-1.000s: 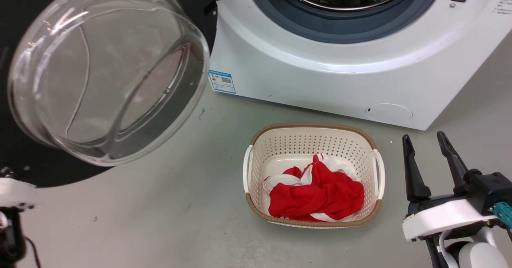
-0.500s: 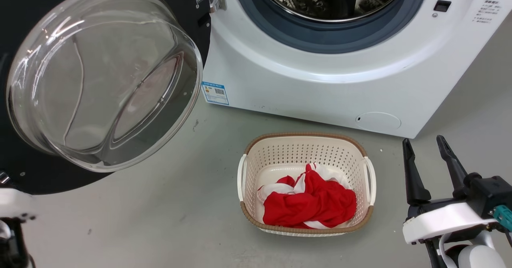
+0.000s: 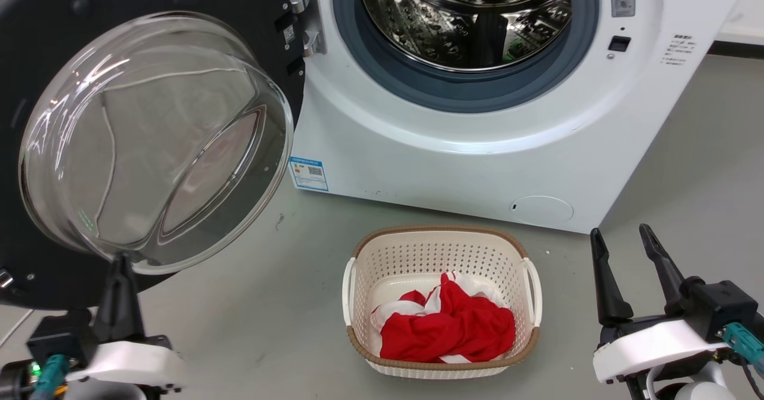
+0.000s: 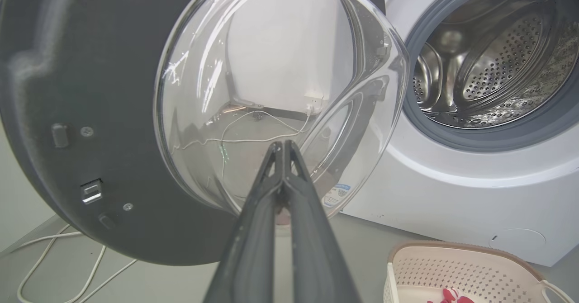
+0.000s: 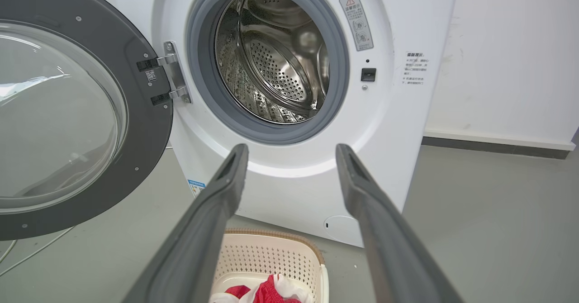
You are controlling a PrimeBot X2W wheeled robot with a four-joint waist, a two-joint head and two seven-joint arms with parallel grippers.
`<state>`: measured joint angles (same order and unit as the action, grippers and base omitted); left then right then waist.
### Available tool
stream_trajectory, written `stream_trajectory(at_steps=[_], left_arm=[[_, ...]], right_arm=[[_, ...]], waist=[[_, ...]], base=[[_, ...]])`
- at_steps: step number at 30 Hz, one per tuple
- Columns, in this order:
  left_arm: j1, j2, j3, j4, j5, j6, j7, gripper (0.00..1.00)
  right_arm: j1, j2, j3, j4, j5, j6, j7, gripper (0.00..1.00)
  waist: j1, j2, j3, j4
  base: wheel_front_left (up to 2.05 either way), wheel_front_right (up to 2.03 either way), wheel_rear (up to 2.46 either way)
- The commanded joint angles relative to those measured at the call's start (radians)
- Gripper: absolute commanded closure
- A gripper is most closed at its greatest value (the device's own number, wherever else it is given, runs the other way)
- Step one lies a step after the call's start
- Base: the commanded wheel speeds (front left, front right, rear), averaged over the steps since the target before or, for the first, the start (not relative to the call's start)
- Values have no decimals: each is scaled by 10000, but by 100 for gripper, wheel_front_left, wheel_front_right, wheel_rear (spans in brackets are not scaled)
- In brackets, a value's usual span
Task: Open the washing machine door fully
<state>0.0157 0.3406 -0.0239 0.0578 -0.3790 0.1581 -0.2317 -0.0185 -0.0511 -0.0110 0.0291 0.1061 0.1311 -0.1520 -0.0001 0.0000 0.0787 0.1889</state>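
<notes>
The washing machine door [image 3: 149, 137] hangs swung out to the left of the white washing machine [image 3: 453, 155], with its glass bowl facing me and its metal hinge [image 3: 304, 24] showing. The steel drum [image 3: 471, 18] lies uncovered. My left gripper [image 3: 121, 262] is shut with nothing in it, its tips just under the lower edge of the bowl. In the left wrist view the shut left gripper [image 4: 282, 145] points at the door [image 4: 271, 90]; contact cannot be told. My right gripper [image 3: 619, 231] stands open at the lower right, apart from everything. The right wrist view has the right gripper [image 5: 291, 151] facing the machine, with the door [image 5: 68, 122] at its left.
A cream basket [image 3: 439, 233] holding a red and white cloth [image 3: 447, 328] stands on the grey floor in front of the machine, between my arms. A white cable [image 4: 54, 258] lies on the floor under the door. A white wall [image 5: 506, 54] rises to the right of the machine.
The camera has tilted up, so the whole picture has slid down and more of the drum shows. My left gripper has come into view, shut, below the door's bowl.
</notes>
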Motion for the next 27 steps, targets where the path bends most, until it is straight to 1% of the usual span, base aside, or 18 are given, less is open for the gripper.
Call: stream_trajectory(at_steps=[1,2,3,4,5,13,14,21,25,27], left_arm=[[33,-44,-65,-47,74,-37,-21,100],[22,-113,-198,-53,78,-79,-41,77],[-32,-201,-329,-62,132,-119,-69,58],[-89,-231,-415,-48,153,-171,-92,26],[-151,-292,-522,-55,181,-216,-124,0],[-775,-1019,-1098,22,644,-167,-305,0],[-1059,-1225,-1201,84,833,-199,-336,0],[-1328,-1468,-1247,-79,1367,-336,-352,0],[-1102,-1568,-1242,44,1584,-363,-354,0],[-859,-1725,-1274,186,1749,-412,-355,0]], right_arm=[[102,19,20,-2,30,-7,-56,0],[115,19,41,-11,26,-7,-57,0],[115,19,47,-27,30,-7,-63,0],[107,19,76,-35,21,-7,-67,0],[112,19,102,-47,6,-7,-72,0],[158,18,-5,-224,-93,-7,-111,0],[152,18,-61,-332,-161,-7,-110,0],[297,19,-150,-663,-327,-7,-51,0],[470,18,-48,-709,-321,-7,-64,0],[594,19,27,-608,-252,-7,-94,0]], waist=[[1,0,-107,-104],[1,0,-144,-167],[1,0,-175,-227],[1,0,-226,-301],[1,0,-281,-375],[1,0,-429,-1018],[1,0,-446,-1290],[1,0,-509,-1800],[1,0,-546,-1991],[1,0,-624,-2068]], base=[[0,0,0],[0,0,0],[0,0,0],[0,0,0],[0,0,0],[0,0,0],[0,0,0],[0,0,0],[0,0,0],[0,0,0]])
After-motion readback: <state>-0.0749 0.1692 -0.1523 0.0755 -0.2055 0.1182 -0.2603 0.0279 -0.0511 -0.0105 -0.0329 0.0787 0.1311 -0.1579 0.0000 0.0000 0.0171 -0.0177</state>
